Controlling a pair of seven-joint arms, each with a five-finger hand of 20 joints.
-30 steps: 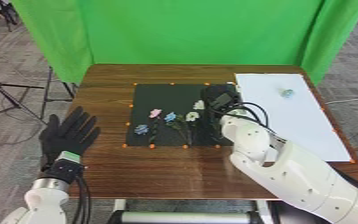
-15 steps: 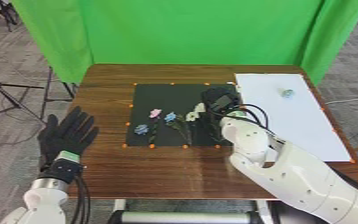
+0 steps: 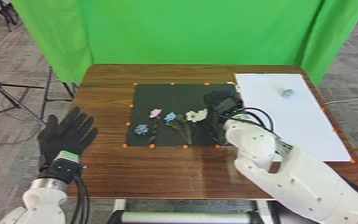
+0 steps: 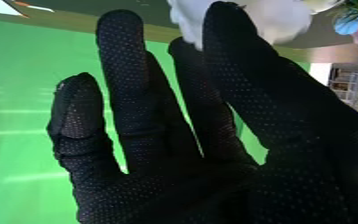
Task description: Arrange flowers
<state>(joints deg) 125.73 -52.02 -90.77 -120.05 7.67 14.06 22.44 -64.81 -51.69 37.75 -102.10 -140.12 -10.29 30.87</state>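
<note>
Since the white petals (image 3: 196, 116) look light and crushable, pinch below them; over the dark mat (image 3: 171, 95), rightward, the right hand (image 3: 222, 101) has half-curled fingers.

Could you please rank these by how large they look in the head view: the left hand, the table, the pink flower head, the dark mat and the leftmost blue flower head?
1. Table
2. Dark mat
3. Left hand
4. Pink flower head and leftmost blue flower head: too alike to rank.
</note>
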